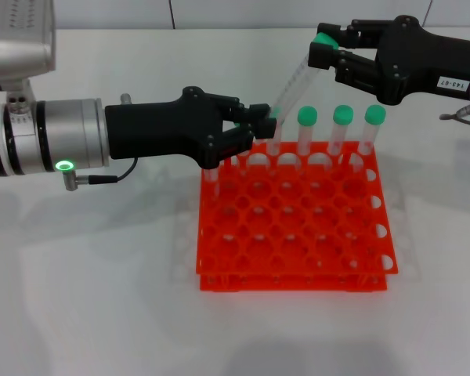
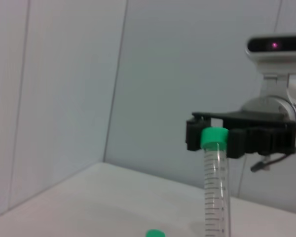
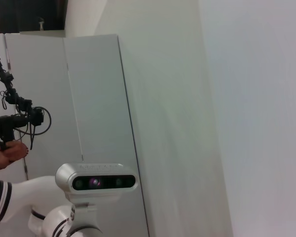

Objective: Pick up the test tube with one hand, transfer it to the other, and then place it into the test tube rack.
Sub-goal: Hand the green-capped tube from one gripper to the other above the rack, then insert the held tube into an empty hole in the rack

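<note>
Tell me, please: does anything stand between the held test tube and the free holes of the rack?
Several other capped tubes stand in the back row of the test tube rack, beside the test tube. The right tool holds its cap end, and the left tool is at its lower end. The front rows look free.

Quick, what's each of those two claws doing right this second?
Left gripper: closed on the lower end of the test tube.
Right gripper: closed on the same tube's green-capped top.
</note>
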Motion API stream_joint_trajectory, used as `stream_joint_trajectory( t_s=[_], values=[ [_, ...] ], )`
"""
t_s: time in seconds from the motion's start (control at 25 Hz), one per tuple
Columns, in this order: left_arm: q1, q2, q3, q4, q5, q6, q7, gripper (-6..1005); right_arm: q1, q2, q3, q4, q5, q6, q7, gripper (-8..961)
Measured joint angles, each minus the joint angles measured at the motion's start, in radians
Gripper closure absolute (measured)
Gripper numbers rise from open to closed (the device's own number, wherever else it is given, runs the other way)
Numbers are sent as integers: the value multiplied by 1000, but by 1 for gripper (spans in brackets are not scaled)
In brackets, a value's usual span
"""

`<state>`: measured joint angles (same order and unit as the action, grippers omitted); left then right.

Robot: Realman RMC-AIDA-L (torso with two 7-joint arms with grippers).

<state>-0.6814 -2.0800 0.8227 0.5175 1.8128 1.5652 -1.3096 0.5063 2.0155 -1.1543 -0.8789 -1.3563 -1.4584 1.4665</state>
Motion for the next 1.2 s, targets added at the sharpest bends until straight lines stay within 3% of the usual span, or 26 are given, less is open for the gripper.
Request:
stream_joint_trajectory(
  t_s=[0.52,0.72,1.08,1.2],
  values=[
    [10,0,3,-2,-28,3,1,845,1,-2,-1,0,-2,-1,0,681],
    [9,0,2,-2,-32,6,-6,672,1,-2,-1,0,-2,-1,0,686],
    [9,0,0,6,-53,16,-48,502,1,-2,3,0,-2,0,0,687],
    [11,3,-5,10,-54,38,-66,344,-2,-1,7,0,-2,0,0,687]
  ],
)
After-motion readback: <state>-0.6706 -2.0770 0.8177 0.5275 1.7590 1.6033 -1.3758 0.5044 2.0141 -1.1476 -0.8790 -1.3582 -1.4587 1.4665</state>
